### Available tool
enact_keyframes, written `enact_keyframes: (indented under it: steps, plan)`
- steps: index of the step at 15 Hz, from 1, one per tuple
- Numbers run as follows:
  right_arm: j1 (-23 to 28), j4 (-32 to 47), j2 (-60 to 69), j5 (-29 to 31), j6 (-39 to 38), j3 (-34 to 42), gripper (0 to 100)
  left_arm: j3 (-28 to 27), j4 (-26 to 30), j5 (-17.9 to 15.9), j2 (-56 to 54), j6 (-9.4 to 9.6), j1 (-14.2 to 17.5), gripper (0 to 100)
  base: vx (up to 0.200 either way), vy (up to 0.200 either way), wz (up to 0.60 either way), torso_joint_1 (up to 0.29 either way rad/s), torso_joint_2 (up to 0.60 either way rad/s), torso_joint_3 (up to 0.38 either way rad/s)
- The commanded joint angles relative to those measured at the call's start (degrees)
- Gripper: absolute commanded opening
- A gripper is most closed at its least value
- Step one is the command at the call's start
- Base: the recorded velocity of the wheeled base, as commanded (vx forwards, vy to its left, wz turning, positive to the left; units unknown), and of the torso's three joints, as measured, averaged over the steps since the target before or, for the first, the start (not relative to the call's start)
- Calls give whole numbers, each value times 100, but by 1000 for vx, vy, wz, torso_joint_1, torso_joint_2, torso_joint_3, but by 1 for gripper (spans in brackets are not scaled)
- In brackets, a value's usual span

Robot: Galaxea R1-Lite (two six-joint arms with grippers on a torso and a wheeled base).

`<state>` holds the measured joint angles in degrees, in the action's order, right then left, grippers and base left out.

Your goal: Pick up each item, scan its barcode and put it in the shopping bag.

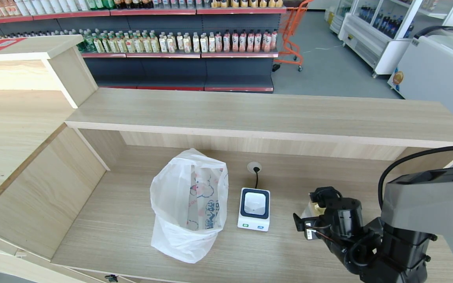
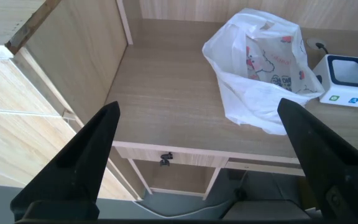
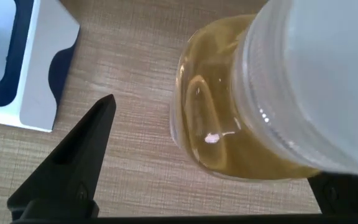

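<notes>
Bottle (image 3: 241, 118) upright at scanner's (image 1: 254, 208) 3 o'clock, between the right gripper's (image 3: 219, 140) parted fingers, seemingly unscanned; bag (image 1: 171, 204) at 9 o'clock is empty; left gripper (image 2: 199, 109) spread, empty.

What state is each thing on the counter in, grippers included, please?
shopping bag: open, standing, nothing inside.
barcode scanner: face up, cable attached.
bottle: capped, upright, yellowish liquid inside.
right gripper: open around the bottle, not clamped.
left gripper: open, empty.
</notes>
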<state>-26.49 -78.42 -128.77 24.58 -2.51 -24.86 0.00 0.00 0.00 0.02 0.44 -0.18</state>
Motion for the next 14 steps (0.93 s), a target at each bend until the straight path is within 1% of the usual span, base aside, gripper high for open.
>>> enact_keyframes:
  steps: [1, 3, 5, 6, 7, 9, 13, 14]
  plan:
    - [30, -209, -307, -14, 172, -186, 100, 0, 0, 0, -2, 0, 1, 100, 0, 0, 0, 0, 0, 0]
    - [47, -244, -368, -23, 269, -450, 100, 0, 0, 0, -2, 0, 1, 100, 0, 0, 0, 0, 0, 0]
    - [162, -244, -421, -85, 524, -626, 100, 0, 0, 0, -2, 0, 1, 100, 0, 0, 0, 0, 0, 0]
    - [223, -235, -430, -287, 585, -722, 100, 0, 0, 0, -2, 0, 1, 100, 0, 0, 0, 0, 0, 0]
    - [276, -244, -430, -436, 691, -749, 0, 0, 0, 0, -2, 0, 1, 100, 0, 0, 0, 0, 0, 0]
    - [461, -235, -430, -559, 893, -784, 0, 0, 0, 0, -2, 0, 1, 100, 0, 0, 0, 0, 0, 0]
    - [566, -235, -377, -629, 884, -810, 0, 0, 0, 0, -2, 0, 1, 100, 0, 0, 0, 0, 0, 0]
    - [566, -235, -368, -621, 884, -942, 0, 0, 0, 0, -2, 0, 1, 100, 0, 0, 0, 0, 0, 0]
